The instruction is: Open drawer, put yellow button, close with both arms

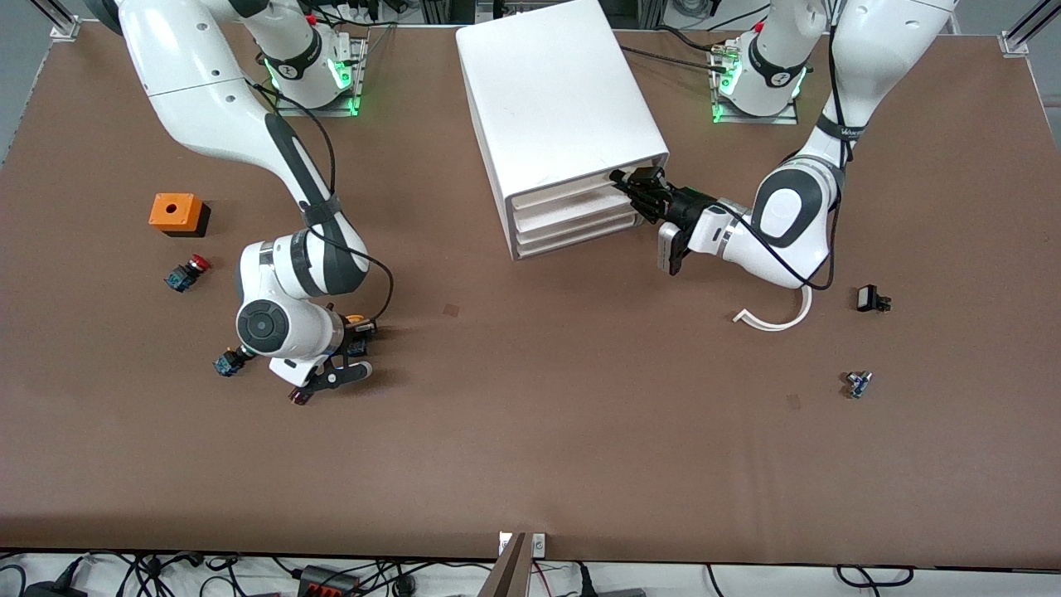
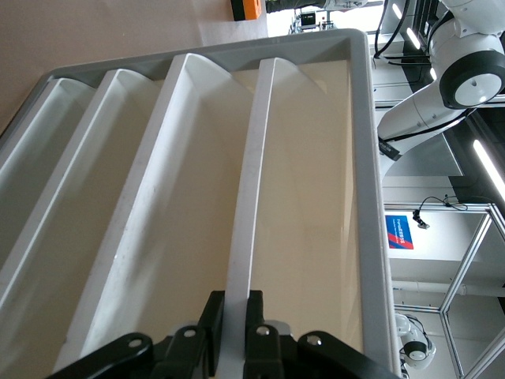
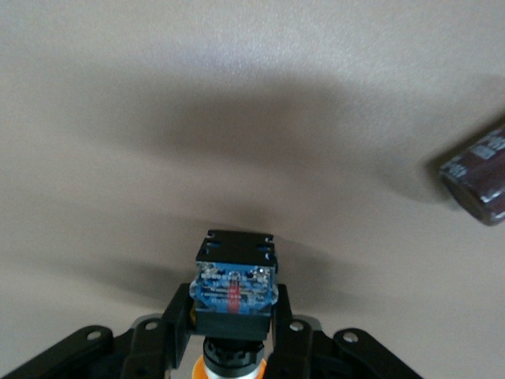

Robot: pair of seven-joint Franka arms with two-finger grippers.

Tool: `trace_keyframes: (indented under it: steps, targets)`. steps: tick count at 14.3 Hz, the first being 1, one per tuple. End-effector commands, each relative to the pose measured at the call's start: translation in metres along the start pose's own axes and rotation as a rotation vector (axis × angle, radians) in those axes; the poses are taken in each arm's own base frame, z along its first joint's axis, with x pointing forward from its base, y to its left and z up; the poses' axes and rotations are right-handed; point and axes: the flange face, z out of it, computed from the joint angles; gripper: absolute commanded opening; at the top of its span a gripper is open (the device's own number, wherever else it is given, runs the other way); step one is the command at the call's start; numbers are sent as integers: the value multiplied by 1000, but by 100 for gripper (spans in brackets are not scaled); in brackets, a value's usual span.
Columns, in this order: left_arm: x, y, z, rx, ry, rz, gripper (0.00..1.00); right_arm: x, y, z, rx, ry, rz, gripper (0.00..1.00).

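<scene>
Front view: left gripper [image 1: 632, 186] pinches the drawer [image 1: 572, 201] lip; right gripper [image 1: 355, 332] clamps the yellow button [image 3: 234, 286] — either grip may slip.

3 push buttons [image 1: 187, 273], 4 drawers [image 1: 572, 203], 2 arms [image 1: 249, 133], 1 orange box [image 1: 176, 212], 1 cabinet [image 1: 555, 91].

The worktop [image 1: 530, 431] is plain brown. The cabinet [image 1: 555, 91] is white, its top drawer [image 1: 572, 197] a creamier white inside. Both arms are glossy white with dark grey joints — green lights glow at their bases. The left gripper [image 1: 642, 192] and right gripper [image 1: 358, 336] are black. The yellow button [image 3: 234, 288] shows a blue base, black body and orange-yellow cap. Nearby sit an orange-topped black box [image 1: 177, 214] and a red-capped button [image 1: 187, 273].
</scene>
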Motion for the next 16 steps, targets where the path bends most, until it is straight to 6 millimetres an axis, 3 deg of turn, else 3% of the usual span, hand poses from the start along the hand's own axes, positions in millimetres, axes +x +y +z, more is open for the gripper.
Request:
trace_keyframes:
  steps: [1,4,7,9,12,13,14,15,16]
  targets:
    - [18,-10,-13,-7,35,1,10,4,2,-26,14,29,-6,0]
    - [28,-21,-40,33,44,13,10,14,-2,-81,17,52,-17,0]
    - [38,-28,-76,99,117,29,12,23,-18,-154,22,74,-42,0]
    - [46,-34,-89,136,157,34,12,25,-44,-208,41,118,-84,0]
    - [59,-44,-110,157,193,49,13,23,-87,-229,66,157,-145,0]
    - [59,-46,-115,160,199,46,18,19,-104,-246,78,184,-168,0]
    - [59,-45,-116,161,201,44,25,13,-122,-265,86,215,-184,0]
    - [58,-45,-119,162,206,43,45,9,-146,-270,85,227,-183,0]
    - [56,-46,-125,161,214,47,99,6,-161,-280,92,246,-165,0]
